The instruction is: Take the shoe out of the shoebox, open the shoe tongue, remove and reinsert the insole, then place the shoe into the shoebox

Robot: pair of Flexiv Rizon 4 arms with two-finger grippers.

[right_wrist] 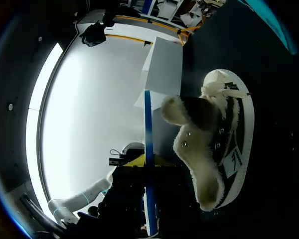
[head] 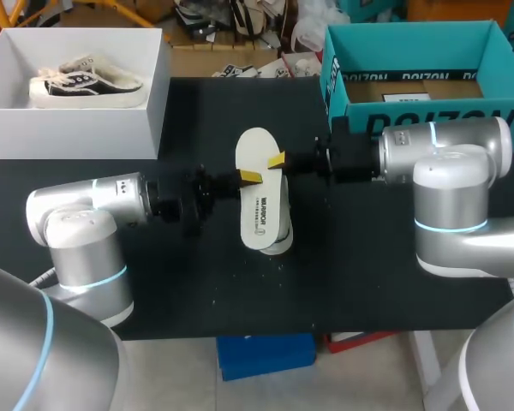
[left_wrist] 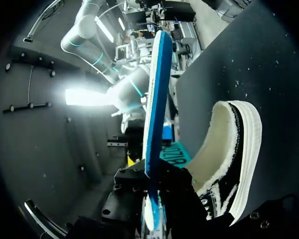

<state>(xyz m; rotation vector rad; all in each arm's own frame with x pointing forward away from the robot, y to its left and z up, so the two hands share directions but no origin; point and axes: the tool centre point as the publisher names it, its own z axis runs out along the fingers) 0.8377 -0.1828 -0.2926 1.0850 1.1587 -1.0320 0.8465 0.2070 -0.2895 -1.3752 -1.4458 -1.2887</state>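
Observation:
A white insole (head: pixel 257 184) with a blue underside hangs level above the table's middle, over a black-and-white fleece-lined shoe (head: pixel 280 242) lying on the black tabletop. My left gripper (head: pixel 250 176) is shut on the insole's left edge and my right gripper (head: pixel 277 160) is shut on its right edge. In the left wrist view the insole (left_wrist: pixel 157 99) runs edge-on out from between the fingers of the left gripper (left_wrist: pixel 152 209), with the shoe (left_wrist: pixel 229 159) beside it. In the right wrist view the insole (right_wrist: pixel 148 129) is clamped in the right gripper (right_wrist: pixel 148 199), with the shoe (right_wrist: pixel 214 144) beside it, tongue up.
An open teal shoebox (head: pixel 334 68) stands at the back right, just behind my right arm. A white box (head: pixel 68 133) at the back left holds a second shoe (head: pixel 86 83). Bare black tabletop lies in front of the shoe.

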